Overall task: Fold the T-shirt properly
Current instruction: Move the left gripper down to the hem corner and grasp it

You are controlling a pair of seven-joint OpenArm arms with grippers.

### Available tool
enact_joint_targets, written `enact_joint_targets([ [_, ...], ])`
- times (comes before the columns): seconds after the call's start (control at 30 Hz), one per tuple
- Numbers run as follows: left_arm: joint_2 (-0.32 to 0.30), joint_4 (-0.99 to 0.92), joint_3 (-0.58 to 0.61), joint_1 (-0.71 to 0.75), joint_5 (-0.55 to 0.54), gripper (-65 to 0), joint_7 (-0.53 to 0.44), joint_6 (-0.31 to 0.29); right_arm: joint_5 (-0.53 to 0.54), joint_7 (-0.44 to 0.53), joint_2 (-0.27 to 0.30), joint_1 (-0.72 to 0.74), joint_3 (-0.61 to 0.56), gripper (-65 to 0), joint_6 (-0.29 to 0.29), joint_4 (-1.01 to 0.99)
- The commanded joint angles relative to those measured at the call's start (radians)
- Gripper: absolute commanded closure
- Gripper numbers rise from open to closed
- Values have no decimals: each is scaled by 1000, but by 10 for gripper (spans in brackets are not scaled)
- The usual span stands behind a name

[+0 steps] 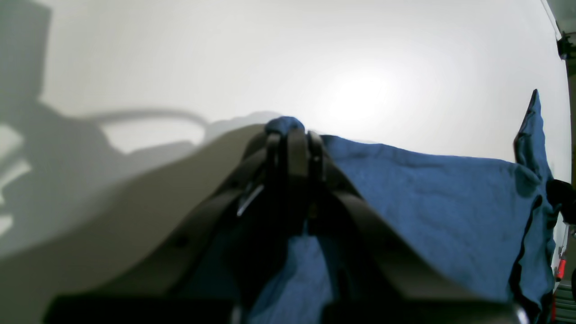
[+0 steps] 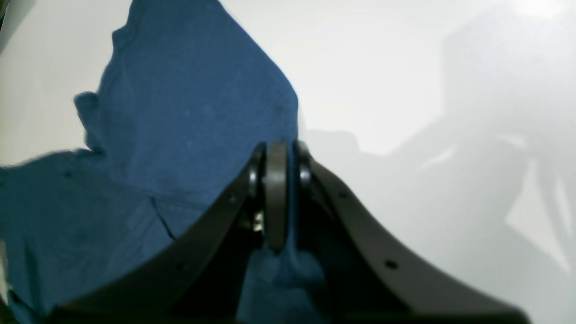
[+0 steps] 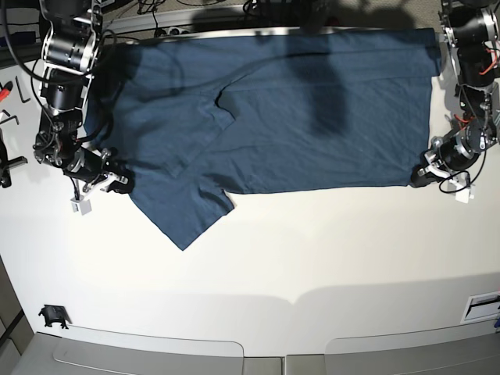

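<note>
The dark teal-blue T-shirt (image 3: 312,117) lies spread flat across the far part of the white table (image 3: 258,273), one sleeve (image 3: 187,219) pointing toward the near side. In the base view my left gripper (image 3: 416,177) sits at the shirt's near right corner. From the left wrist, the left gripper (image 1: 294,132) is shut, with a bunch of the T-shirt (image 1: 427,198) pinched at its tips. My right gripper (image 3: 123,183) is at the shirt's near left edge beside the sleeve. It is also shut (image 2: 282,150), and the T-shirt (image 2: 180,112) passes between its fingers.
Small tools (image 3: 8,94) lie off the table's left side and a black clip (image 3: 51,315) sits at the near left corner. A white label (image 3: 480,306) is at the near right edge. Cables (image 3: 156,9) run behind the far edge.
</note>
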Motion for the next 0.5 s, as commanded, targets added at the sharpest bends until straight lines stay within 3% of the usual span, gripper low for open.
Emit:
enact_joint_targets([
  [0.0,-17,10,4,-5,26,0,69,12,18,-31,16,16,-1,0,-2,6],
  [0.17,-48,59,4,-4,-117,0,176,-109,79,-69,19,16,-1,0,-2,12],
  [0.27,-71,92,4,-2,-183,0,203,-113,79,-79,19,16,-1,0,-2,31],
  [0.47,-103,149,4,9,-183,0,211,-113,86,-129,19,16,-1,0,-2,96],
])
